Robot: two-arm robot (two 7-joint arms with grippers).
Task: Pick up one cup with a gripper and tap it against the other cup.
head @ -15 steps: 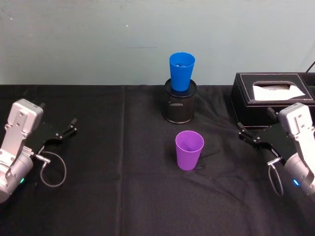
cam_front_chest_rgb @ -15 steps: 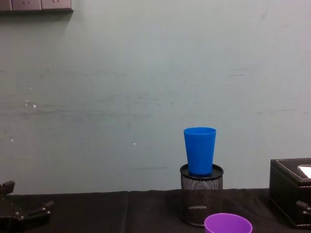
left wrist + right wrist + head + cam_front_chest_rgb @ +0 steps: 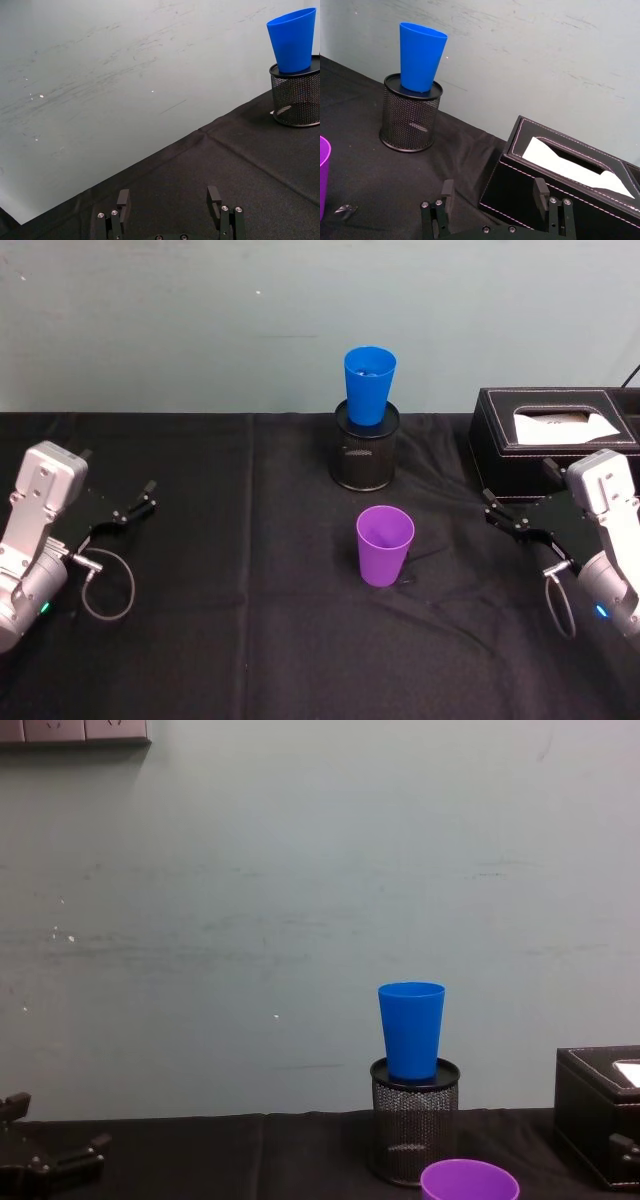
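Observation:
The purple cup (image 3: 385,545) stands upright and free on the black cloth at the table's middle; its rim shows in the chest view (image 3: 469,1180) and its edge in the right wrist view (image 3: 322,175). Behind it the blue cup (image 3: 369,386) (image 3: 411,1030) (image 3: 292,40) (image 3: 421,57) sits upright on an upturned black mesh pen holder (image 3: 366,455). My left gripper (image 3: 120,480) (image 3: 167,197) rests open at the table's left side, far from both cups. At the right side, in front of a tissue box, my right gripper (image 3: 515,485) (image 3: 494,187) is open with nothing between its fingers.
A black tissue box (image 3: 555,445) (image 3: 560,185) stands at the back right, just behind the right gripper. A pale wall runs close behind the table. A cable loop (image 3: 105,585) hangs from the left wrist.

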